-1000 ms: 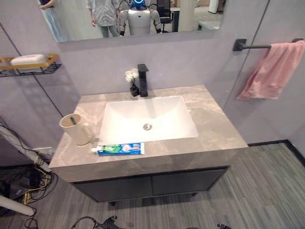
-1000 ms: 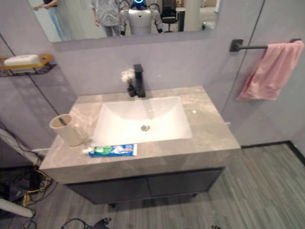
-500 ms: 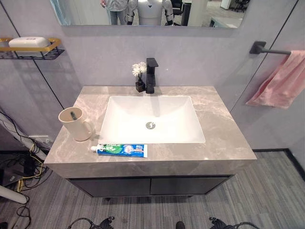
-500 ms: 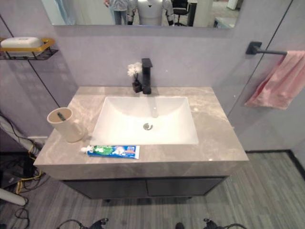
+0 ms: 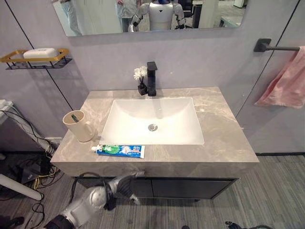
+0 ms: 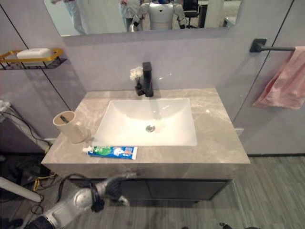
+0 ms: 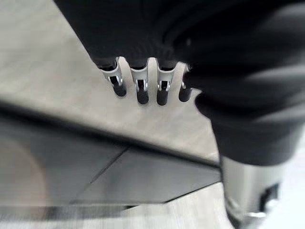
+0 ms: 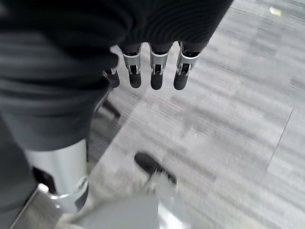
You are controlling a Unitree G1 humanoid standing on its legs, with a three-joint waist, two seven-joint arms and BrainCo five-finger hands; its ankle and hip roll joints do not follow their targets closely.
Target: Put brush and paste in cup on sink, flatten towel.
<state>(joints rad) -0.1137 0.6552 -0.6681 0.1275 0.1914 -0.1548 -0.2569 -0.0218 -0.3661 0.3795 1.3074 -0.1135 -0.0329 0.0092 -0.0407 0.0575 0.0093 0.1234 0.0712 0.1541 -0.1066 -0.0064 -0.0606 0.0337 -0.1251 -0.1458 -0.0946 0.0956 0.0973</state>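
A beige cup stands on the counter's left side with a toothbrush in it. A blue-and-green toothpaste tube lies flat by the front edge, just right of the cup. A pink towel hangs bunched from a black bar on the right wall. My left hand is low in front of the cabinet, below the tube, fingers straight and holding nothing. My right hand hangs open over the floor.
A white basin sits in the grey stone counter, with a black faucet and a small flower vase behind it. On the left wall, a wire shelf holds soap. A mirror hangs above.
The camera has shifted, so the whole scene sits differently. My left arm has come up into the eye views in front of the cabinet. Cup, tube and towel have not moved.
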